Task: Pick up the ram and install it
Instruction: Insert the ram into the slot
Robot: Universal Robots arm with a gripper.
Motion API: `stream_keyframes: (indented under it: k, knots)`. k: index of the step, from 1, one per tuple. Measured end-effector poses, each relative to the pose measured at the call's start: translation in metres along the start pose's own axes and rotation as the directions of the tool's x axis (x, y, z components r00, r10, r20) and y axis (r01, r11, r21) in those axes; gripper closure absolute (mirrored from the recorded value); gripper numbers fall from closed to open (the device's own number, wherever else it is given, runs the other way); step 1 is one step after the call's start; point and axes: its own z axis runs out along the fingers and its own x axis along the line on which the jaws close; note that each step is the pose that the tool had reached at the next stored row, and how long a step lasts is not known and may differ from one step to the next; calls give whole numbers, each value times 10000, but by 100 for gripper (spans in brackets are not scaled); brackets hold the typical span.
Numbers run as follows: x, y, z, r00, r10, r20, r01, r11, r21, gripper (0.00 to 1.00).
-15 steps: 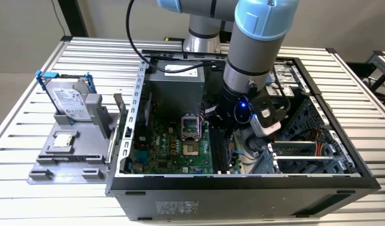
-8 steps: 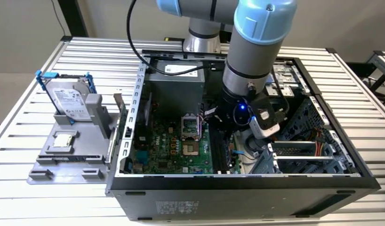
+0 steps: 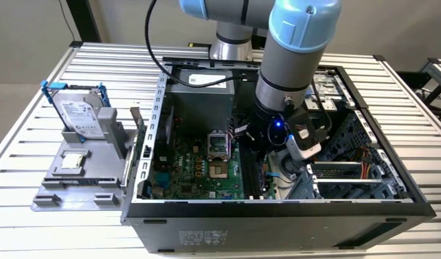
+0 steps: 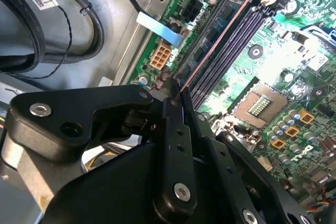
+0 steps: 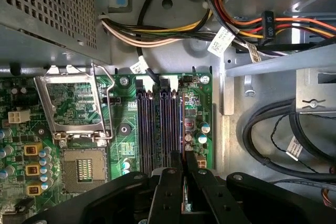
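Observation:
The ram (image 4: 215, 38) is a thin reddish-brown stick seen edge-on, held by my gripper (image 4: 176, 92) at its near end. It lies along the outermost of the black memory slots (image 4: 236, 35) on the green motherboard (image 4: 294, 77). I cannot tell whether it is seated or just above the slot. In the first wrist view the ram (image 5: 182, 124) runs from my gripper (image 5: 184, 165) up beside the slots (image 5: 157, 124). In the exterior view the arm's wrist (image 3: 282, 129) reaches down into the open computer case (image 3: 278, 208), over the motherboard's slot area.
A CPU socket (image 5: 79, 166) with its raised metal frame (image 5: 71, 100) sits beside the slots. Bundled power cables (image 5: 157, 32) and black cables (image 4: 52, 24) lie near the case wall. A hard drive in a blue-handled frame (image 3: 80, 113) stands on a grey stand outside the case.

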Motion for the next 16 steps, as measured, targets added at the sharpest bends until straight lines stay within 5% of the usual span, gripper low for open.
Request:
stream_keyframes:
  k: [13, 16]
  knots:
    - [-3, -27, 14, 10000, -16, 0, 16, 10000, 31, 100]
    - [-3, -26, 13, 10000, -25, 6, 25, 9999, 143, 100]
